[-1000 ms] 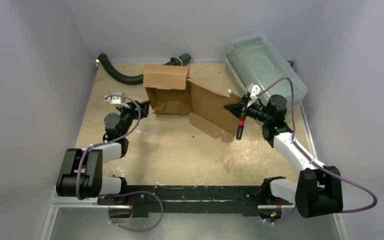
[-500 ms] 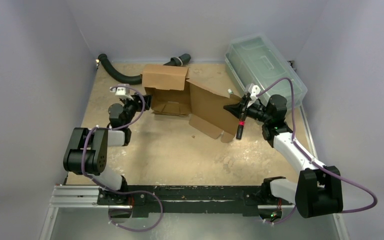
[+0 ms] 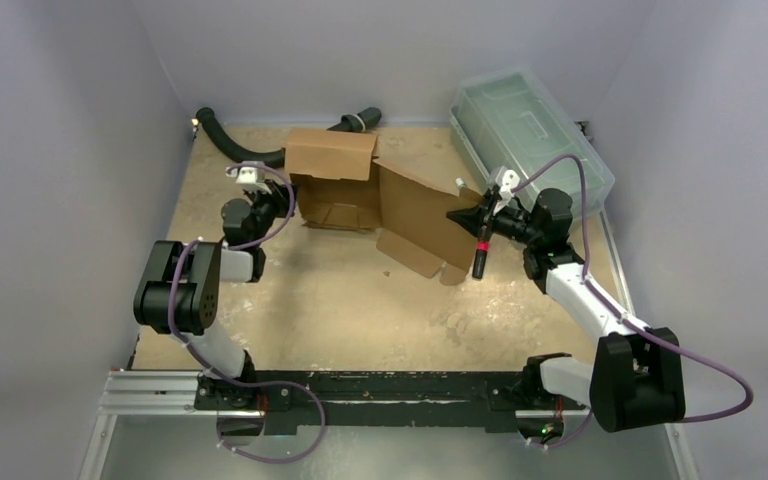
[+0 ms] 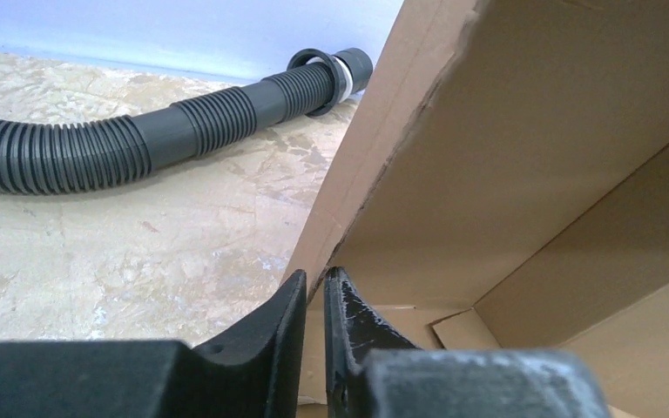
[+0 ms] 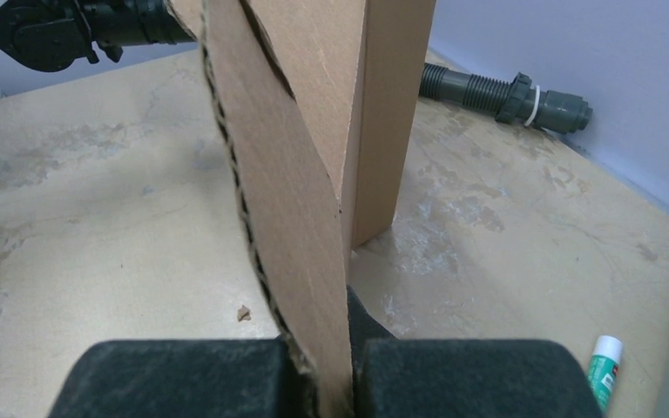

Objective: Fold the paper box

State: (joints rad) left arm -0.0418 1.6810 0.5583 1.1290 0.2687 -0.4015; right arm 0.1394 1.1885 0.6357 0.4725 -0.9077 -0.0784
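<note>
Sitting on a pale table (image 3: 360, 310), a half-folded brown box (image 3: 345, 175) has its back wall upright. Its wide lid panel is splayed out to its right and tilted. A clear bin (image 3: 530, 125) lies beyond the box's right side, and a black hose (image 3: 235, 148) curves just behind its left. At the box's left wall, the left gripper (image 4: 314, 292) is nipped narrowly onto the wall's edge, with only the fingertips on cardboard. At the far right end of the lid panel, the right gripper (image 5: 327, 353) is clenched on a flap, and the panel twists above the pads.

Likely trouble, biggest first:
- Nothing weighs the box down, so a pull from either side could drag or tip the whole thing.
- An uneven swing of the lid could crease it off its score line or tear the flap.
- The shallow left hold could slip off.
</note>
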